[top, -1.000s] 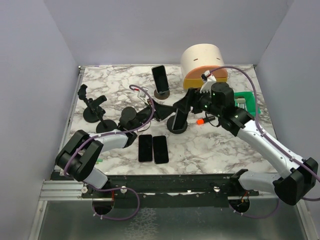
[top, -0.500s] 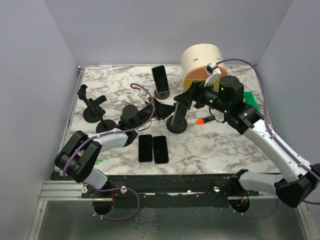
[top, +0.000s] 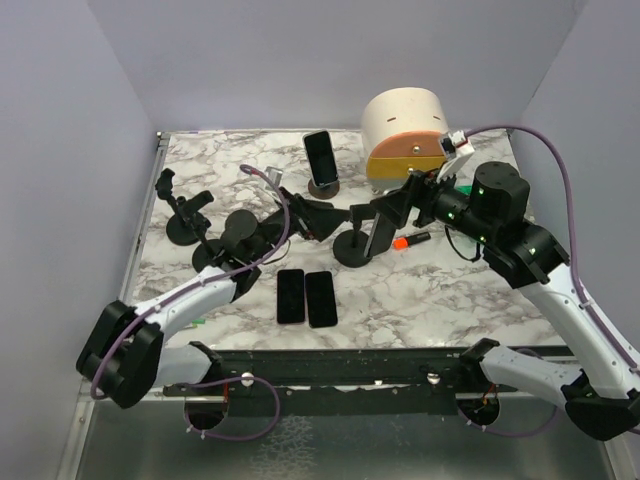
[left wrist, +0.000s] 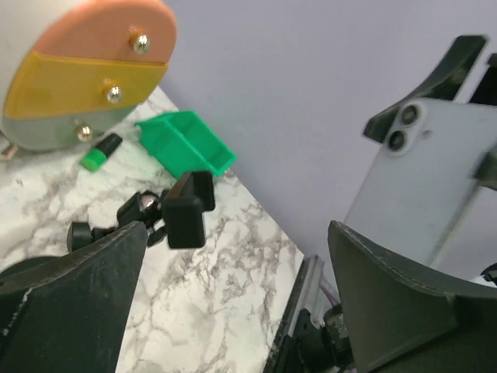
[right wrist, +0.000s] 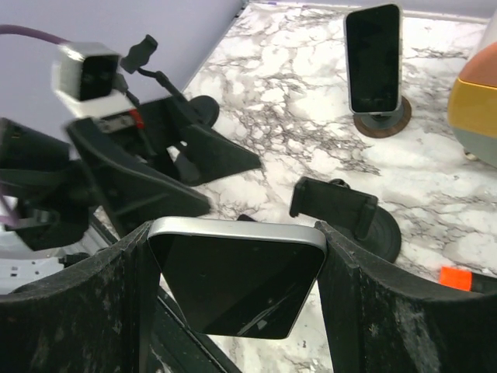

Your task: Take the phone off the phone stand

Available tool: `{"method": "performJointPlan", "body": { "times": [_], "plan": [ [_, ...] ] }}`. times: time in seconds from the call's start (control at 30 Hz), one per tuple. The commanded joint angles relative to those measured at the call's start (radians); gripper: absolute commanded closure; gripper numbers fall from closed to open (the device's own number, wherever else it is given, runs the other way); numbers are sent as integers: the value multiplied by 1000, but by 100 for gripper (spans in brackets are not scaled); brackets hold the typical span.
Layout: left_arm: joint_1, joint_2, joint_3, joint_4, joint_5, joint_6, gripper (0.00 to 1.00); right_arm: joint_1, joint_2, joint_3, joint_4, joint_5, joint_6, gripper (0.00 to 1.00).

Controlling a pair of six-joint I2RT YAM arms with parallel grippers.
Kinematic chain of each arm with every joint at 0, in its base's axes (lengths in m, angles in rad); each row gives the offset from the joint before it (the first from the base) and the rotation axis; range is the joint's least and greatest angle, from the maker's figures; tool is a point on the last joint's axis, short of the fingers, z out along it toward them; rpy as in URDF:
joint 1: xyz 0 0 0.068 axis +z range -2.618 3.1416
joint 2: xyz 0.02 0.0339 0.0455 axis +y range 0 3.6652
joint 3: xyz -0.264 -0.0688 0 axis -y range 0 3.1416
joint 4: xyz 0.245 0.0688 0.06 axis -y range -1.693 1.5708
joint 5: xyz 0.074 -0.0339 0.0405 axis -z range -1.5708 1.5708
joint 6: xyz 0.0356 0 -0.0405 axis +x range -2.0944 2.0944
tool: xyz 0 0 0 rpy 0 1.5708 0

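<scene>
My right gripper (right wrist: 237, 264) is shut on the phone (right wrist: 233, 284), a black-screened handset with a silver edge, held by its two sides in the air. From above, the phone (top: 380, 234) hangs just right of the emptied phone stand (top: 348, 252), with the right gripper (top: 388, 212) above it. The stand's black clamp (right wrist: 335, 203) sits bare behind the phone. My left gripper (top: 325, 220) stands open just left of the stand, touching nothing. In the left wrist view the clamp (left wrist: 183, 211) is ahead of the left gripper (left wrist: 233, 311), and the phone's pale back (left wrist: 423, 175) is at the right.
Another phone (top: 320, 155) stands in a stand at the back. Two phones (top: 291, 296) (top: 319, 298) lie flat near the front. Empty stands (top: 185, 218) stand at the left. A tan drum (top: 405, 130), a green bin (left wrist: 185, 142) and an orange marker (top: 408, 241) are at the right.
The right gripper lifted the phone out of the stand's clamp and drew it right. The left gripper opened, let go of the stand and rose a little.
</scene>
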Motion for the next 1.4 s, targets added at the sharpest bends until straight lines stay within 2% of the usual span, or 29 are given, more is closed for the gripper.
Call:
{"method": "performJointPlan", "body": {
  "times": [0.0,0.17,0.33,0.47,0.57,0.7,0.87,1.0,1.17,1.37],
  "plan": [
    [2,-174,-44,-57,-55,120,1,-1,-36,37,-50,74,-51,100],
    [2,-364,-111,-85,-177,186,1,-1,-33,47,-57,140,-47,100],
    [-1,-349,5,-218,42,272,1,-2,28,113,-97,183,4,100],
    [-47,-320,96,-343,50,328,1,-1,64,161,-119,183,37,100],
    [-157,-287,199,-498,-21,461,1,-1,91,201,-144,217,56,100],
    [-294,-215,319,-637,-195,575,1,-1,122,238,-162,218,75,100],
    [-374,-161,398,-699,-394,632,1,0,142,255,-166,196,92,100],
    [-412,-115,448,-739,-484,660,3,-1,152,267,-174,193,93,100],
    [-423,-87,470,-755,-527,661,6,-1,154,270,-175,190,89,100],
    [-423,-52,493,-760,-470,654,24,-1,147,253,-153,132,81,100]
  ]
}}
